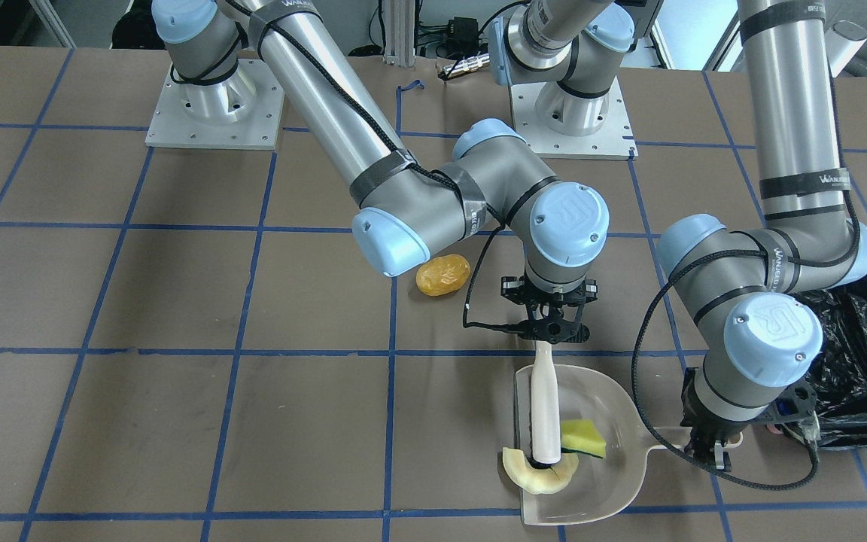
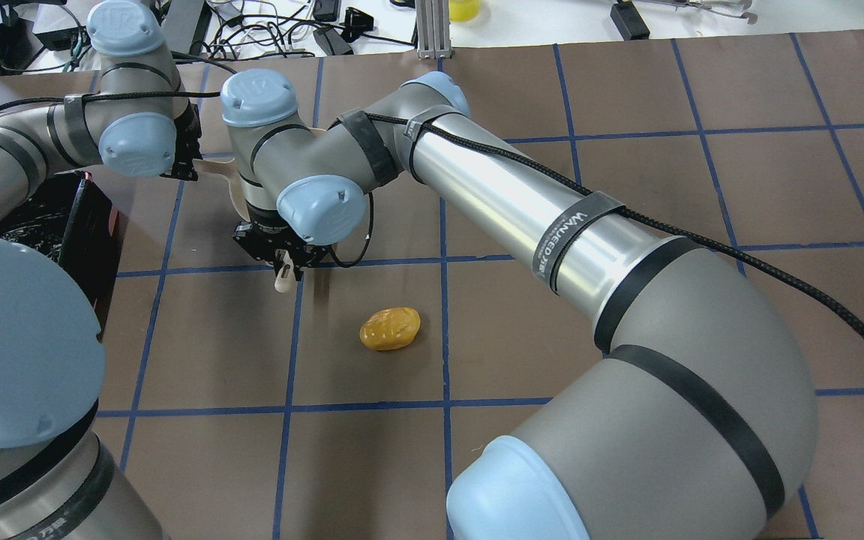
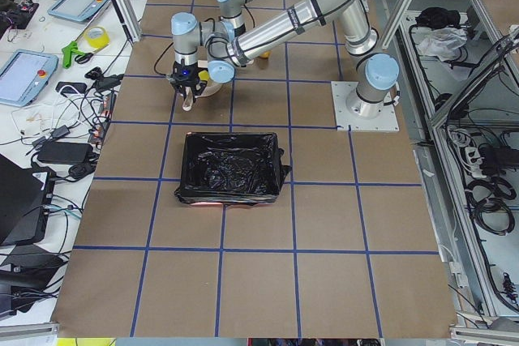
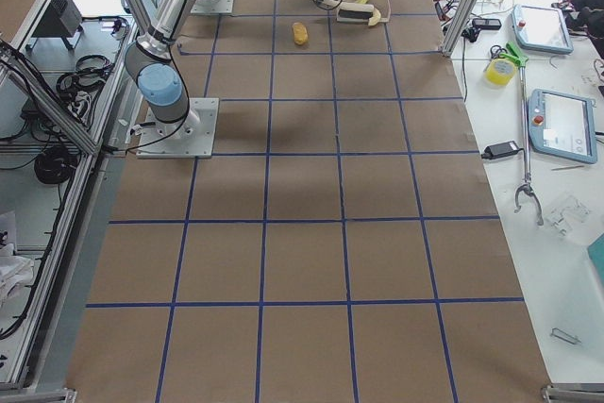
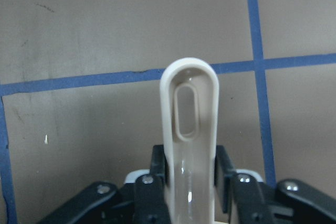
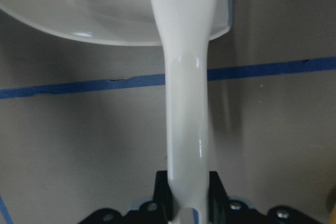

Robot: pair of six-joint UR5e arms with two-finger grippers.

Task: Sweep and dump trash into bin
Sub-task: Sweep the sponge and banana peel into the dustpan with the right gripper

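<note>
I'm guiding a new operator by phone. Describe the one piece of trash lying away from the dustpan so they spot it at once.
Find the right arm's grey elbow. Beside it, alone on bare brown paper, lies the potato-shaped lump. It is glossy golden-brown, unlike the cream slice and yellow-green sponge piece at the beige dustpan.

I read "WANJEED" on the black strap [image 2: 578, 223] round the right arm [image 2: 492, 176] and on a second strap [image 1: 802, 183] round the left arm [image 1: 783, 90]; the blue joint caps [image 1: 570, 217] carry a "UR" logo.
</note>
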